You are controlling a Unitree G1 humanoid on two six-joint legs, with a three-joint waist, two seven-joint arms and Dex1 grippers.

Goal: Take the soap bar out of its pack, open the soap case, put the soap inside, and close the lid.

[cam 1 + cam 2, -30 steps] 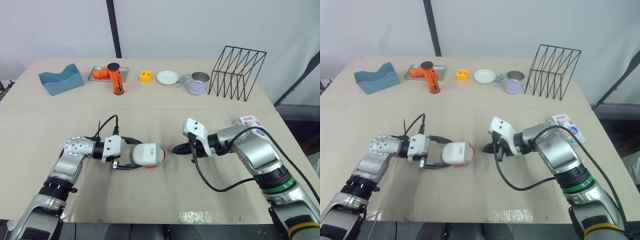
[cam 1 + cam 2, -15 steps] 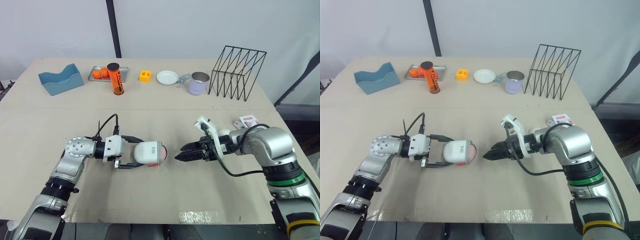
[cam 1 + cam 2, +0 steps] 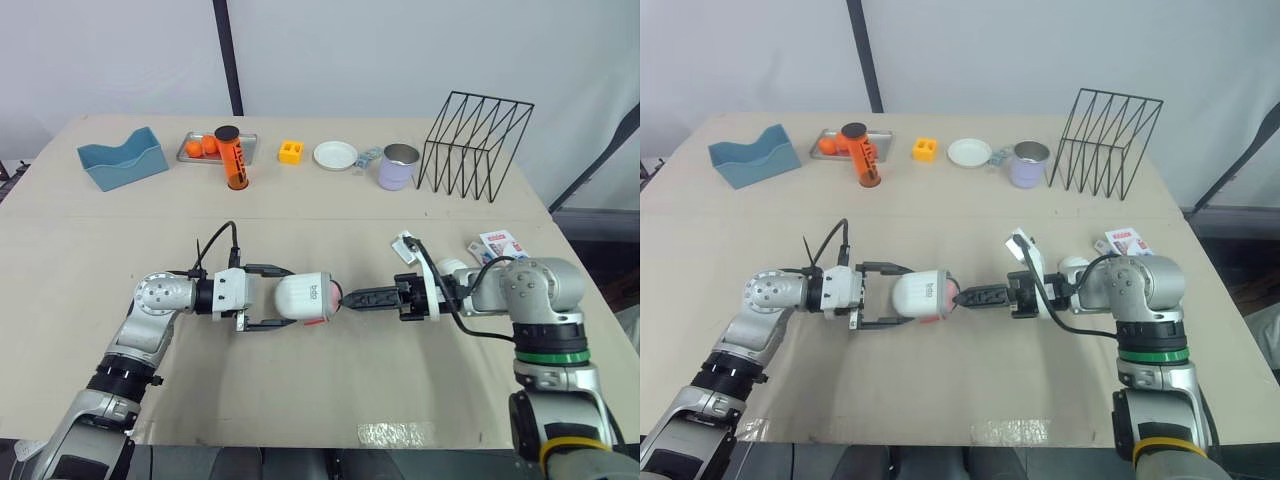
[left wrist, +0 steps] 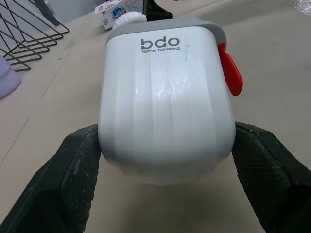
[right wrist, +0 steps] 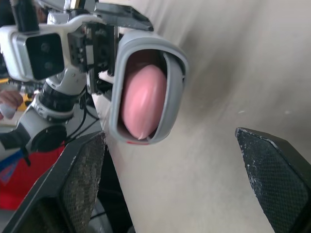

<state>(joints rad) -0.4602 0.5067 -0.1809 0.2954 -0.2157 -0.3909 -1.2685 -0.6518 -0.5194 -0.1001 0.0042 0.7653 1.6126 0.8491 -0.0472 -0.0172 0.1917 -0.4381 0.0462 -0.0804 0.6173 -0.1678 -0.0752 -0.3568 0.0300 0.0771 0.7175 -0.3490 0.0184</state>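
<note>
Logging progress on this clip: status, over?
Left fingers clamped on white plastic soap case, lying sideways. Right fingers open, tips at its mouth. Pink soap bar inside; case not closed. Nothing between them.

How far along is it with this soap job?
Done: the pink soap is out of its pack and sits inside the open soap case. In hand: the left gripper holds the case on its side, and the right gripper is open at its mouth. Left: closing the lid.
</note>
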